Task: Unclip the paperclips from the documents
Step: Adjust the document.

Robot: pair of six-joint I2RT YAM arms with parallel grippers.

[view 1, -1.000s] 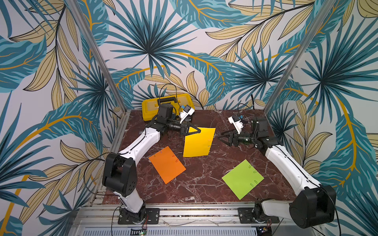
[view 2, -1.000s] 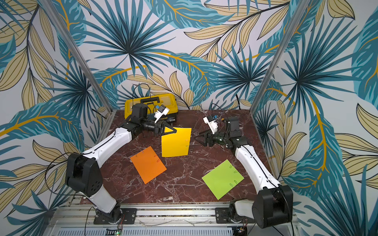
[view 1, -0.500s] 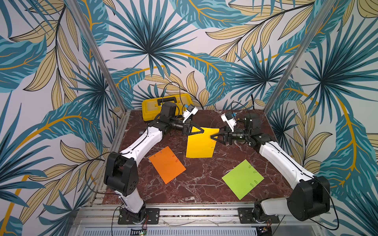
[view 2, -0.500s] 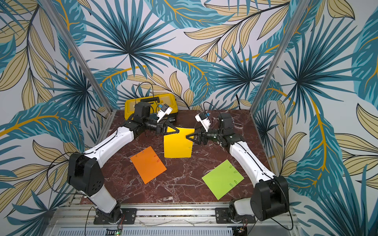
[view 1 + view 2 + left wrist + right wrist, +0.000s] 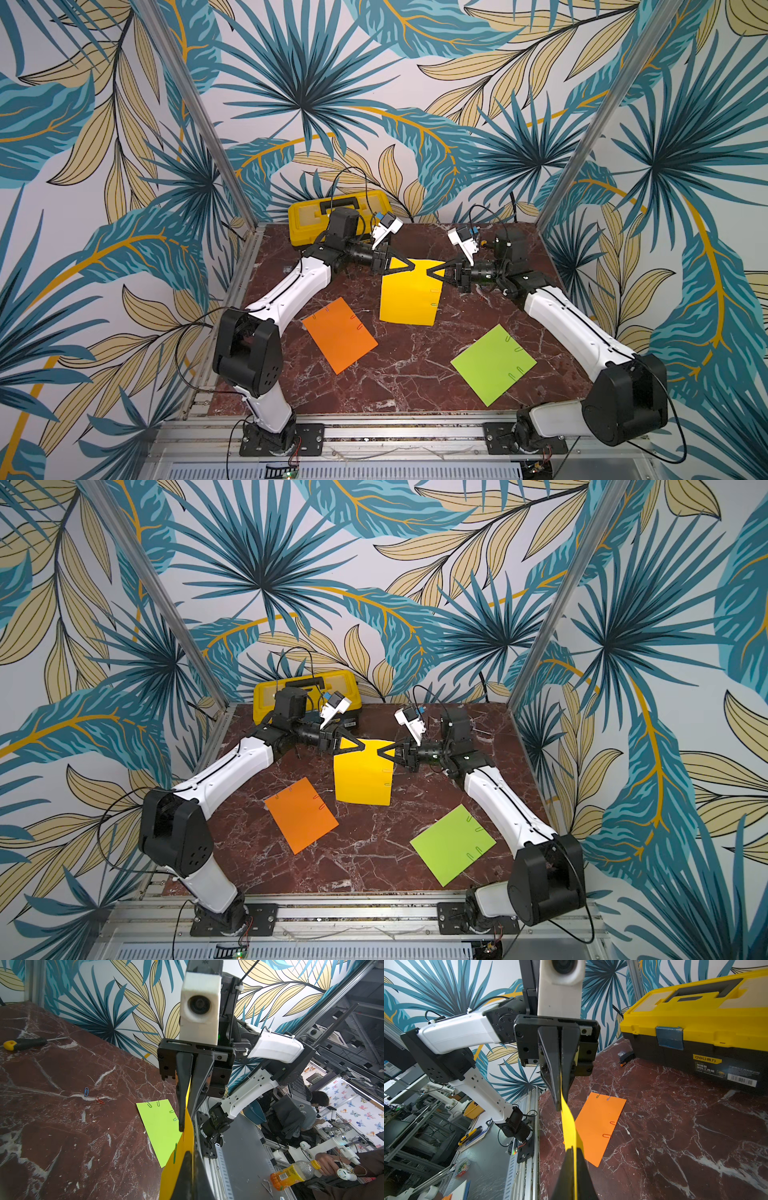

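Observation:
The yellow document (image 5: 409, 297) (image 5: 363, 775) hangs upright above the table, held by its top edge. My left gripper (image 5: 411, 269) (image 5: 192, 1154) is shut on its top left corner. My right gripper (image 5: 428, 272) (image 5: 573, 1149) is shut on the top right corner, facing the left one. A green paperclip (image 5: 175, 1153) and others (image 5: 434, 297) sit on the sheet's edge. The orange document (image 5: 338, 334) (image 5: 598, 1124) lies flat at front left with red paperclips (image 5: 607, 1136). The lime green document (image 5: 492, 363) (image 5: 160, 1124) lies at front right with green paperclips (image 5: 153, 1104).
A yellow-and-black toolbox (image 5: 338, 216) (image 5: 695, 1028) stands at the back left against the wall. A yellow-handled screwdriver (image 5: 25, 1043) lies near the right back corner. A loose blue paperclip (image 5: 86, 1091) and a red one (image 5: 99, 1100) lie on the marble table (image 5: 415, 374).
My right arm has swung left to the yellow document and its jaws have shut on the top right corner. The left gripper has kept its hold, shifting the sheet slightly right.

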